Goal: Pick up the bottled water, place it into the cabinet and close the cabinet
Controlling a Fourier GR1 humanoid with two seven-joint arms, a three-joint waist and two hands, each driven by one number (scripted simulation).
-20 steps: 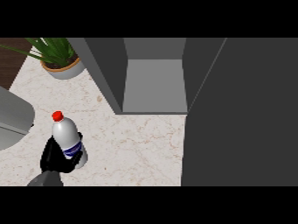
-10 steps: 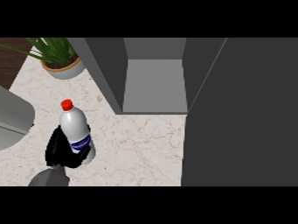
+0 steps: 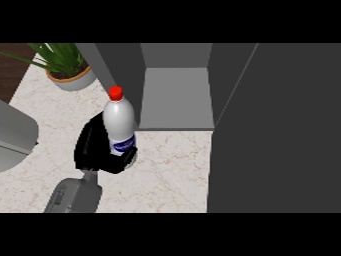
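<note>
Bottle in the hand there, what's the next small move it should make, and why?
Probably carry the bottle a bit further right and forward toward the open cabinet. The left hand is curled round it, upright with its red cap up, and it sits just left of the cabinet's opening, not yet inside. The door stands open at the right.

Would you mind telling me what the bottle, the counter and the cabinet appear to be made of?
The bottle, held in the left hand, looks like pale plastic with a red cap and blue label. The counter looks like polished stone, being beige and veined. The cabinet is matte grey, perhaps painted board.
</note>
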